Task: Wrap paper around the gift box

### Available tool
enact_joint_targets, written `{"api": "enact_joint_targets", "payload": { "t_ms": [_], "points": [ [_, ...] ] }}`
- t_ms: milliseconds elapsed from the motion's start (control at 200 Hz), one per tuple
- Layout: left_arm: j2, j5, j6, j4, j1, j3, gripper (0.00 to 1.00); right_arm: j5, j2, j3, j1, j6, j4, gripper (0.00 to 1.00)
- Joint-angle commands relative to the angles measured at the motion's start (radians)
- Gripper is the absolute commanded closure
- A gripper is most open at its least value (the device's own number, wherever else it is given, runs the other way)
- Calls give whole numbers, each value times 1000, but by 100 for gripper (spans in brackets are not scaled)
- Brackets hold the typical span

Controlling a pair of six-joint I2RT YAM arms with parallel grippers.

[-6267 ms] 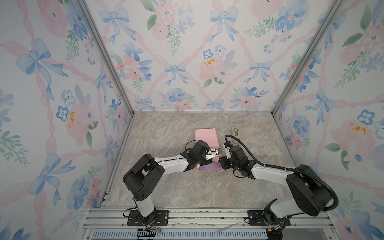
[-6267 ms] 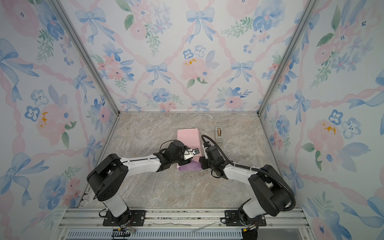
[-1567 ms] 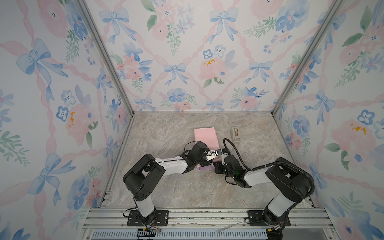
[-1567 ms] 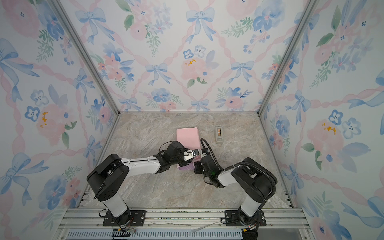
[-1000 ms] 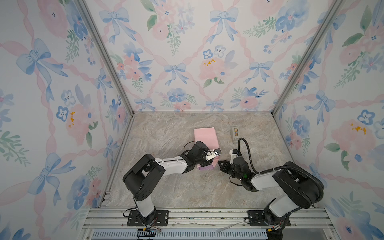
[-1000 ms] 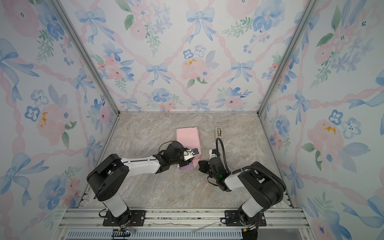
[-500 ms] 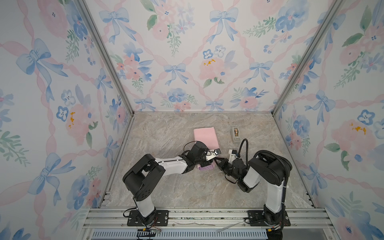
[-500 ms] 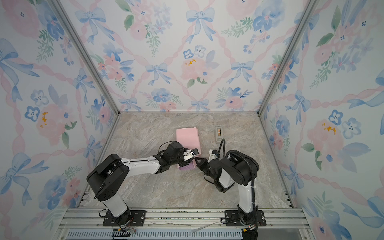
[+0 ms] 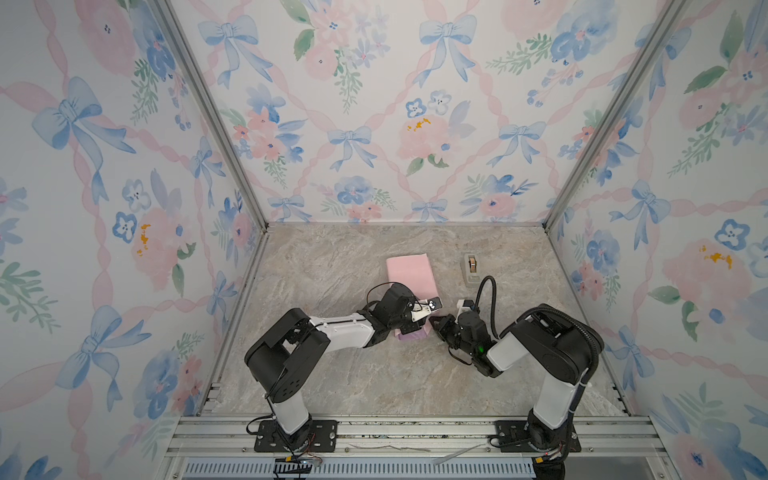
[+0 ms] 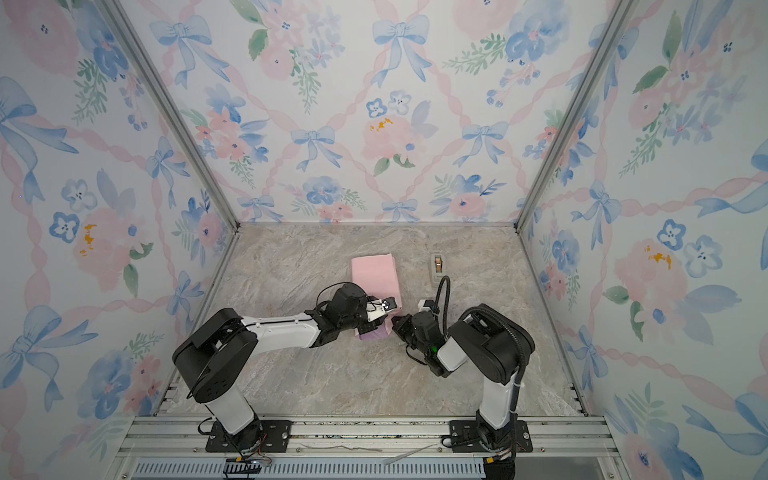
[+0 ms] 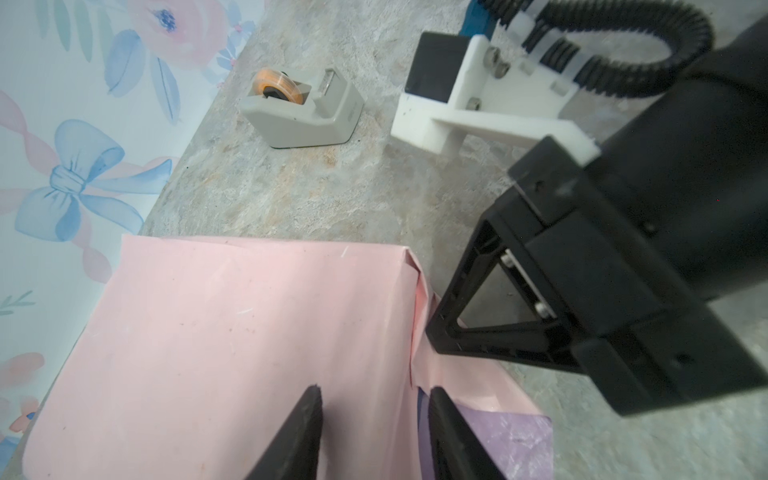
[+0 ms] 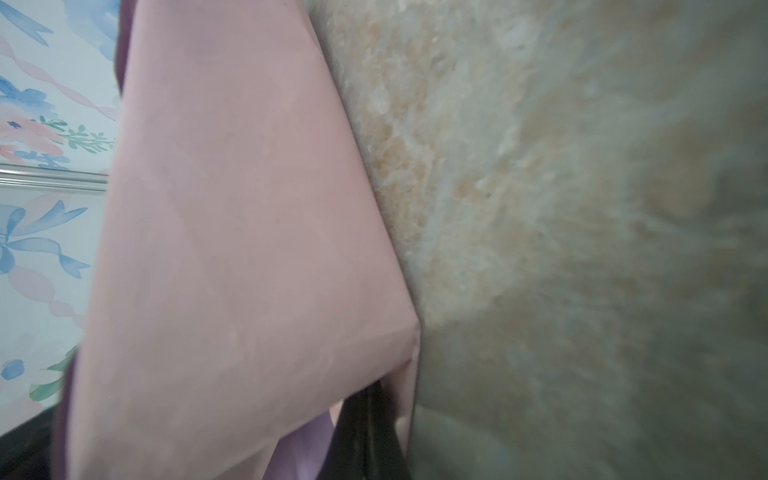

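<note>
Since the look six seconds back, differs only on the right: elbow now folded high, right gripper [image 9: 433, 321] brought low against the lilac end of the paper [image 9: 409, 270]. On the left, holds as before.

Right gripper pressed together, tip touching the folded side flap; cannot tell whether any paper sits between the fingers. Left gripper [image 11: 374, 390] half spread, tips down on top of the paper, pinning rather than pinching. Gift box [image 11: 420, 400] hidden beneath the paper, save what looks like a dark blue sliver beside one left finger.

Judged thin, light and easily creased, this paper. Keeps a fold once pressed, yet lifts again when released. Crumples or tears under a hard pinch. Slightly glossy on the lilac face, so likely to slip under smooth fingers. Best taken at a flap's free edge or a folded corner, never mid-sheet. Best pinned from above, over the stiff box. Box probably light too, so apt to slide across the table [image 9: 353, 374] if shoved sideways unpinned.

Beyond the paper's right edge, well apart: tape dispenser [image 9: 471, 269], clear of both arms. Just in front of it, arching above: right arm's cable [image 9: 486, 291]. In the way mostly each other, both grippers crowding the same end of the paper.
</note>
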Motion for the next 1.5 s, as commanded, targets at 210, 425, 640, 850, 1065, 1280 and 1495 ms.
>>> {"api": "enact_joint_targets", "payload": {
  "t_ms": [210,425,640,850,1065,1280,1495],
  "points": [
    [-23,-3,-25,-9,7,-17,56,54,-85,63,43,-36,-420,100],
    [-16,-2,-33,-9,9,-13,56,-10,-87,82,62,-27,-467,100],
    [-27,7,-48,-8,10,-9,56,3,-183,49,87,-35,-508,100],
    [-90,10,-146,-9,11,12,47,66,-489,59,49,-158,-822,78],
    [-201,-68,-400,-62,40,54,39,95,-679,240,-27,-395,-1204,58],
    [-255,-181,-734,-324,137,111,33,-15,-509,487,-105,-621,-1352,42],
    [-247,-6,-988,-412,312,38,32,-103,-251,713,-122,-746,-1392,38]
  ]
}}
